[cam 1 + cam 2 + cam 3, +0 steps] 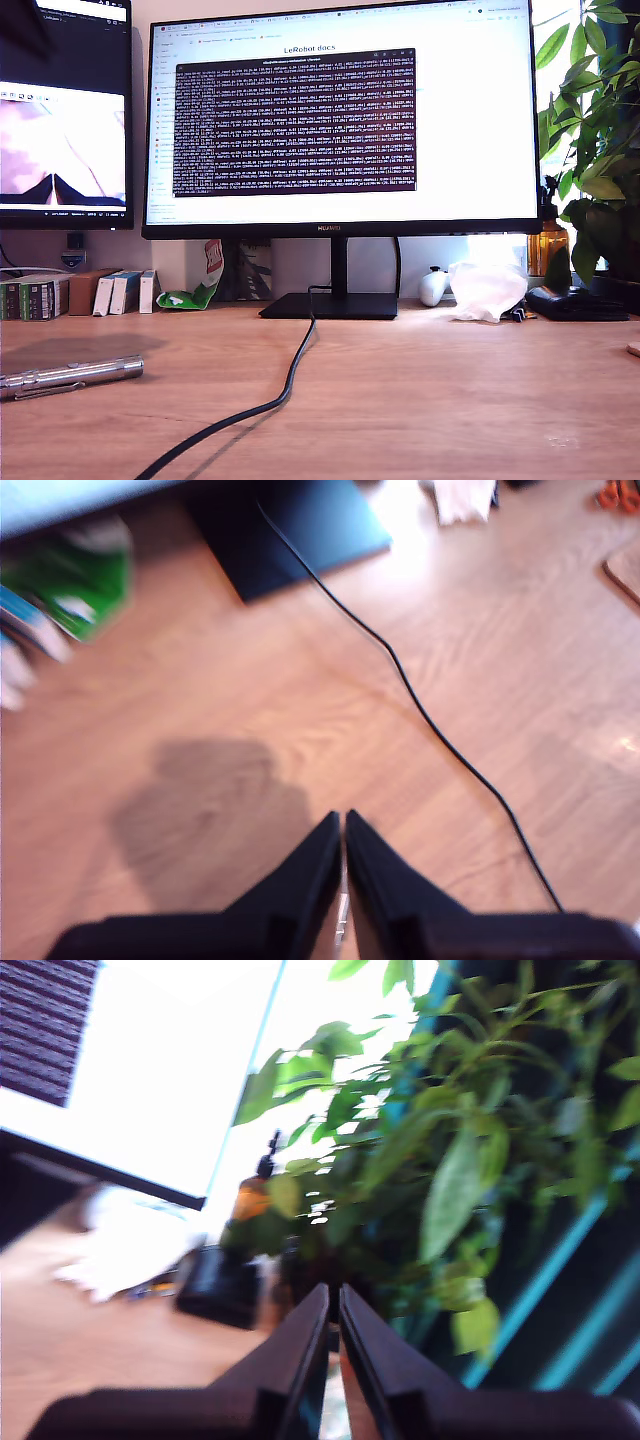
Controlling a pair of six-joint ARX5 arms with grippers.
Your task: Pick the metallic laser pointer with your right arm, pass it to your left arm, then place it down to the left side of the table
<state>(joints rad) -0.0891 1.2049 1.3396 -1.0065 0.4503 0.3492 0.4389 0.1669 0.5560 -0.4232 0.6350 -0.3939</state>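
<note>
The first gripper (343, 825) hangs above the table (300, 710) with its jaws pressed together and nothing between them. Its shadow falls on the wood to the left of the tips. A black cable (420, 705) runs across the table beyond and to one side of the jaws, leading back to the monitor base (290, 530). A green packet (80, 575) shows blurred, well ahead of the jaws.

The second gripper (335, 1300) is likewise closed and empty, raised and pointing at a leafy plant (430, 1160). An amber bottle (255, 1195) and a dark case (215, 1285) stand ahead of its tips, near the monitor's (150, 1070) corner.

Only one gripper's dark tip appears in the exterior view, at the top left corner. There the pointer (70, 377) lies flat on the table (430, 400) at the exterior view's left, unheld, with the cable (280, 395) well apart from it. It appears in part in the first wrist view, below the first gripper's jaws.
</note>
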